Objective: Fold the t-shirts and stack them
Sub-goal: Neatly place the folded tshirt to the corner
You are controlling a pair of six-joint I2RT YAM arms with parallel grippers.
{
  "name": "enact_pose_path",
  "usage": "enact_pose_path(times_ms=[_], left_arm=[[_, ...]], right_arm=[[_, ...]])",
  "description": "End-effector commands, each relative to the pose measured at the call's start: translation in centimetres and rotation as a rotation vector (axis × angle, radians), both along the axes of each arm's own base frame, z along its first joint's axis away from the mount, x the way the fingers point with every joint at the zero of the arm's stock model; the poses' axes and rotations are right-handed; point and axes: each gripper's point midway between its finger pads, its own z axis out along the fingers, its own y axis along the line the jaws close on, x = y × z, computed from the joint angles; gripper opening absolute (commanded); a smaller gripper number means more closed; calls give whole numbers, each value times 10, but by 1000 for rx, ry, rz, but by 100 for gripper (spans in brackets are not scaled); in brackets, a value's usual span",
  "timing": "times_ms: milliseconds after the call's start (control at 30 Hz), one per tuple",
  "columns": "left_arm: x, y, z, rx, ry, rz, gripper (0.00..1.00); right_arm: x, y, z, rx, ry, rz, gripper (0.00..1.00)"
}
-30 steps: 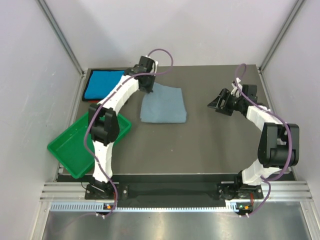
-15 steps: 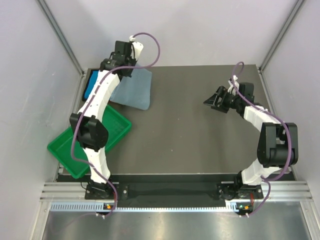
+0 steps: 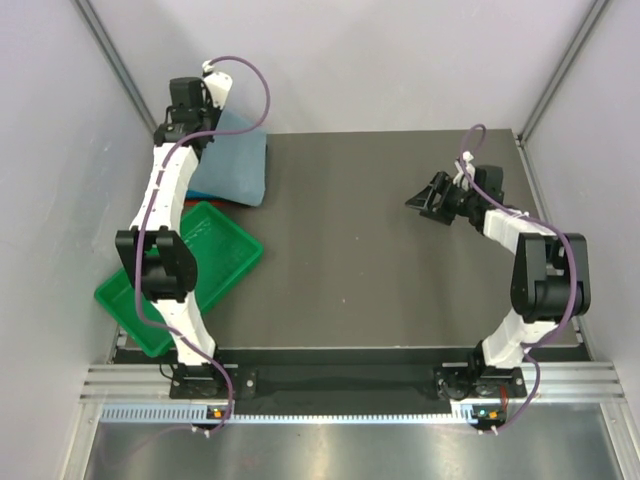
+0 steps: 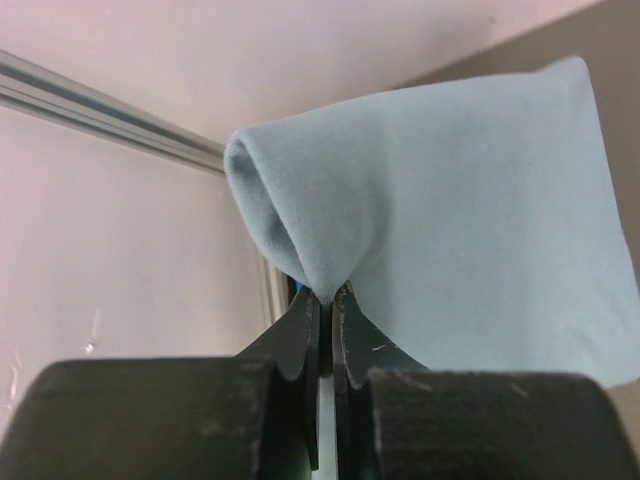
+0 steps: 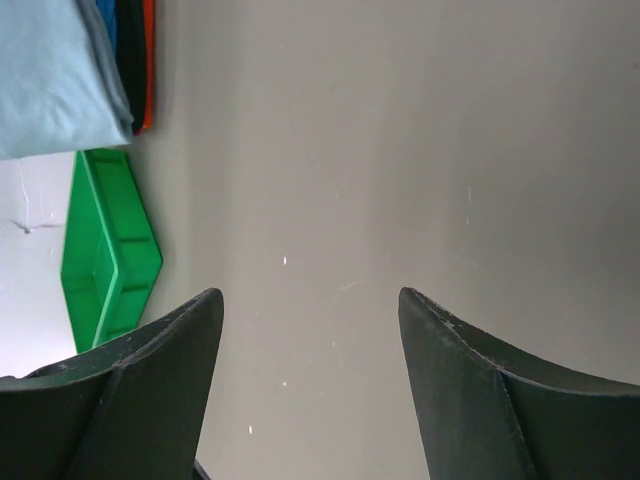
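We log the grey-blue shirt (image 3: 232, 165), clenched in our left hand (image 4: 327, 292), now moved over the turquoise shirt (image 5: 107, 22) for stacking; right hand (image 5: 310, 296) released.

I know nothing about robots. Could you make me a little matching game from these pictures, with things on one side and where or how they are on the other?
Things:
1 left gripper
2 right gripper
3 grey-blue t-shirt
4 green tray

States:
A jaws wide apart, holding nothing
B sits at the near left
C clamped shut on cloth
D pinched by a fold, held up at the far left

Pairs: 1-C, 2-A, 3-D, 4-B
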Motion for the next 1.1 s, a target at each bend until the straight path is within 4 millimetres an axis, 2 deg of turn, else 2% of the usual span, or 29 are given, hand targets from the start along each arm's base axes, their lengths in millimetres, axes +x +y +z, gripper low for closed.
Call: enact_pose_path(times_ms=[0,33,67,167,433,467,567,633,667,733,767,833,900,933,1000,1033,1067], left_arm=[[20,4,68,12,-237,-40,0],[20,24,69,16,-244,-5,0],[21,34,69,16,-255,7,0],[26,47,61,-4,-257,-4,0],[37,51,17,-47,-239,-7,0],[41,52,6,-48,-226,-5,0],[51,52,-9,-56,-229,-5,0],[56,67,-13,-37,-246,71,0],[60,72,-23,-28,-234,96,0],[65,78,-26,-16,-237,124,0],[68,83,-37,-7,-223,150,0],[72,88,-44,-2,-227,178,0],[79,91,-41,1,-256,184,0],[82,92,-50,3,-245,188,0],[86,100,-49,15,-248,222,0],[88,104,-59,17,-234,241,0],[90,107,-55,22,-246,258,0]], right_arm=[[20,5,19,20,-98,14,71],[22,6,13,23,-82,14,71],[23,6,11,22,-81,20,71],[26,6,4,17,-68,27,72],[30,7,-10,24,-54,35,72],[31,8,-11,25,-54,37,72],[33,7,-11,22,-58,39,72],[34,8,-11,24,-59,39,72],[35,8,-11,24,-59,39,72],[35,7,-14,23,-54,38,72],[36,7,-13,23,-57,38,72],[37,7,-14,22,-56,37,72],[38,7,-15,20,-55,36,72],[39,7,-15,20,-54,34,72],[40,7,-19,19,-47,35,72],[41,7,-19,20,-49,35,72],[42,7,-20,19,-47,34,72]])
